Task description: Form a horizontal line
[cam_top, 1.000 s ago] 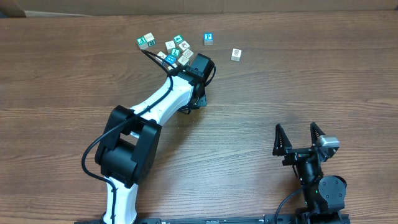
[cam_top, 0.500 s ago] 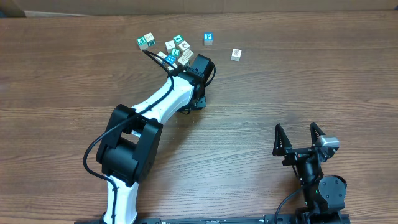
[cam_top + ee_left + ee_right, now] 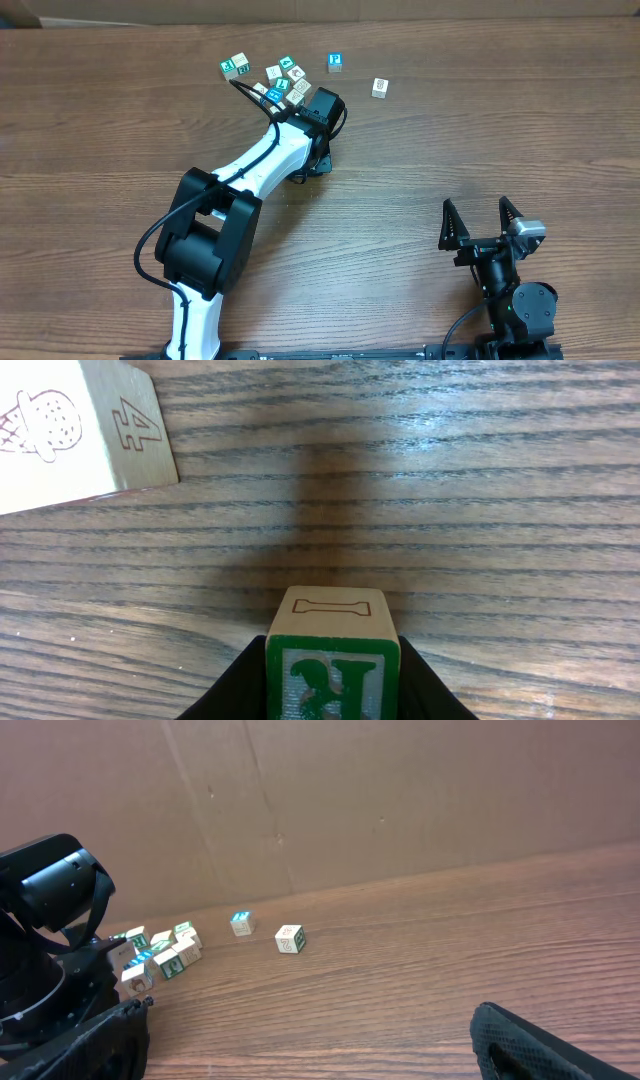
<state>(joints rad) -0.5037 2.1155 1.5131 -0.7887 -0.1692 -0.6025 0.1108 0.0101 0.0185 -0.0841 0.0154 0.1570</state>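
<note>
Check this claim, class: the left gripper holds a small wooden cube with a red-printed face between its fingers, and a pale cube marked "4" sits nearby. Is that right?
Not quite. In the left wrist view, the small wooden cube between the left gripper's fingers has a green-printed face, not red. The rest holds: the pale wooden cube marked "4" sits nearby on the brown wooden table.

The table (image 3: 480, 480) is dark brown wood with strong straight grain, faintly sheened where light falls. Resting on it, the green "R" cube (image 3: 332, 650) is pale, smooth, unvarnished-looking wood, its face painted glossy green and slightly chipped; its top carries a thin engraved outline. Up and to the left of that cube, a pale cube (image 3: 70, 430) shows the same matt light wood with printed line marks. The left hand (image 3: 332, 680) flanking the green cube is matt black plastic.
</note>
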